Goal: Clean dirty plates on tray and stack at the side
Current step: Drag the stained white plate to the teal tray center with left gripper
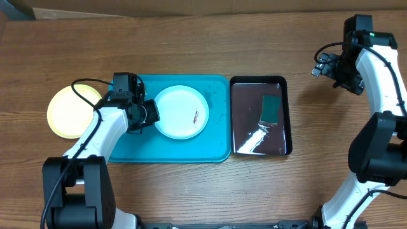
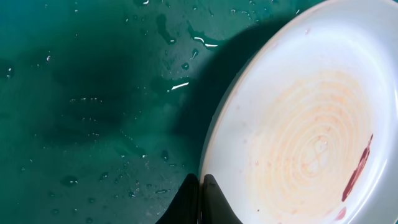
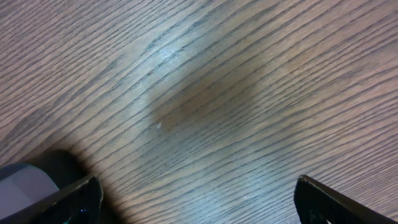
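Note:
A white plate (image 1: 181, 112) lies on the turquoise tray (image 1: 216, 146), with a reddish smear (image 2: 357, 174) and a faint orange film on its face (image 2: 298, 124). My left gripper (image 1: 152, 114) is at the plate's left rim. Its jaws (image 2: 201, 180) are pressed together on the rim, one finger on the tray side and one on the plate side. A yellow-green plate (image 1: 68, 112) sits on the wood left of the tray. My right gripper (image 1: 321, 63) hangs open over bare table at the far right, nothing between its fingers (image 3: 198, 183). No pale blue plate is in view.
A glossy black pan (image 1: 259, 83) stands right of the tray, with liquid and a green sponge (image 1: 271, 109) in it. Water drops (image 2: 180, 85) spot the tray's wet floor (image 2: 93, 93). Brown wooden table (image 1: 191, 191) surrounds everything.

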{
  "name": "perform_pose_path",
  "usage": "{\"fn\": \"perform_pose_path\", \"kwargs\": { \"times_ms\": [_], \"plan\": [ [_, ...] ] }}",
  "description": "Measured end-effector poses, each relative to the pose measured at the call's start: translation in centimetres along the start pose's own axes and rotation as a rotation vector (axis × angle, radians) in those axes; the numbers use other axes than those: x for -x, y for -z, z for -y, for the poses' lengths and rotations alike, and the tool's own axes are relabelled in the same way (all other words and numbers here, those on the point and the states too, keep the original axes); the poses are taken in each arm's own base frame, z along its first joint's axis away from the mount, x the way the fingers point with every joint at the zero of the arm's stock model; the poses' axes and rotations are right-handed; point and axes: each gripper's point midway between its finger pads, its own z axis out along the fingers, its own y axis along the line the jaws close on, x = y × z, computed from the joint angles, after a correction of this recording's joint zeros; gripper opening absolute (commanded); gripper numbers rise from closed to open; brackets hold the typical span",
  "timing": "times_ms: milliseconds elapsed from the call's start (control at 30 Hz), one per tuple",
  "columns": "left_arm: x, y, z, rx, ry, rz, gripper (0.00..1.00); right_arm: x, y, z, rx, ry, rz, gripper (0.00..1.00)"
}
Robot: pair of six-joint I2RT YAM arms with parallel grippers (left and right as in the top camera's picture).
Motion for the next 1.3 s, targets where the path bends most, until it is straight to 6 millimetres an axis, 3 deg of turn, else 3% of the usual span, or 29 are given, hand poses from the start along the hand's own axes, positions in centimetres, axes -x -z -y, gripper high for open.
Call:
{"fn": "perform_pose_path", "kwargs": {
  "times_ms": [100, 167, 233, 300, 667, 800, 833, 967, 1167, 1300],
  "plan": [
    [0.2, 0.0, -0.2, 0.014, 0.001, 0.008, 0.06, 0.0, 0.0, 0.0, 0.0, 0.0, 0.0, 1.0],
    [0.4, -0.1, -0.3, 0.019, -0.002, 0.017, 0.23, 0.0, 0.0, 0.0, 0.0, 0.0, 0.0, 1.0],
    [0.7, -0.4, -0.4, 0.021, 0.0, 0.025, 0.54, 0.0, 0.0, 0.0, 0.0, -0.001, 0.0, 1.0],
    [1.1, -0.8, -0.4, 0.021, 0.002, 0.039, 0.62, 0.0, 0.0, 0.0, 0.0, 0.0, 0.0, 1.0],
    [3.7, -2.3, -0.8, 0.049, -0.042, 0.138, 0.58, 0.0, 0.0, 0.0, 0.0, 0.0, 0.0, 1.0],
    [3.3, -3.6, -1.4, 0.073, -0.044, 0.11, 0.33, 0.0, 0.0, 0.0, 0.0, 0.0, 0.0, 1.0],
    [3.4, -3.6, -1.5, 0.077, -0.05, 0.111, 0.21, 0.0, 0.0, 0.0, 0.0, 0.0, 0.0, 1.0],
    [2.1, -3.5, -1.7, 0.089, -0.051, 0.045, 0.04, 0.0, 0.0, 0.0, -0.001, -0.001, -0.001, 1.0],
    [0.0, -3.0, -1.0, 0.046, -0.027, -0.068, 0.04, 0.0, 0.0, 0.0, 0.0, -0.001, 0.0, 1.0],
    [-0.1, -2.9, -0.7, 0.032, -0.006, -0.07, 0.06, 0.0, 0.0, 0.0, 0.0, 0.0, 0.0, 1.0]
  ]
}}
